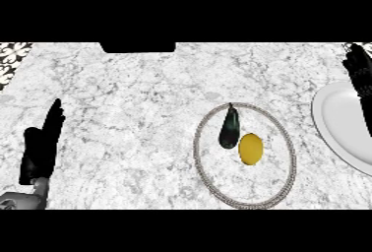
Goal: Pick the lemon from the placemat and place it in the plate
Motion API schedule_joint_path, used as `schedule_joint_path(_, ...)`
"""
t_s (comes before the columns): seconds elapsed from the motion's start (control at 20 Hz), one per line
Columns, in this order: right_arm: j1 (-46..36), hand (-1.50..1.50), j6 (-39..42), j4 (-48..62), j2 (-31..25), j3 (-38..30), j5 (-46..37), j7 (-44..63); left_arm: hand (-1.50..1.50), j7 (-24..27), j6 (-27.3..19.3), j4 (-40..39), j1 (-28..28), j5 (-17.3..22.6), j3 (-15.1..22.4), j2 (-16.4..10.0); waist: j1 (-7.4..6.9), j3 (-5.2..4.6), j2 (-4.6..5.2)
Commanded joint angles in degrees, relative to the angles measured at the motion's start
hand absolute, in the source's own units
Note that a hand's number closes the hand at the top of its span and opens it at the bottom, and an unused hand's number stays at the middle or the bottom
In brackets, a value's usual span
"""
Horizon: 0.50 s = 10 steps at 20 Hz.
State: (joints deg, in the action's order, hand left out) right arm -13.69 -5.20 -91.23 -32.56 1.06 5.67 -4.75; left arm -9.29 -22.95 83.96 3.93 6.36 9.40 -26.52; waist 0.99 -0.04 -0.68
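Resting well left of the placemat [272, 177], left hand [38, 152], fingers straight up, grasping nothing. Sitting on the placemat, lemon [251, 148], just beside a dark eggplant [230, 129]. Lying right of the placemat on the table [131, 98], white plate [341, 123]. Hovering over it, farther back, right hand [359, 74], fingers released, nothing held.

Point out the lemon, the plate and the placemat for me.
lemon [251, 148], head view, middle of its yellow skin.
plate [333, 140], head view, bare white surface near its left rim.
placemat [197, 147], head view, its braided left rim.
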Motion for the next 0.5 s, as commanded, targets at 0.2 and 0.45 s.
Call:
schedule_joint_path(0.2, 0.77, 1.50, -0.91, -4.95, 14.44, 4.34, 11.45, 9.37, 0.00, 0.25, 3.11, 0.59, -1.19, 2.08, 1.91, 4.03, -1.49, 0.02, 0.57)
schedule_joint_path(0.45, 3.44, 1.50, -5.40, -2.83, -11.05, 9.31, -26.38, 6.94, 0.00, -0.86, 2.79, -1.04, -1.85, 3.04, 2.92, 6.30, 0.33, -0.90, 0.48)
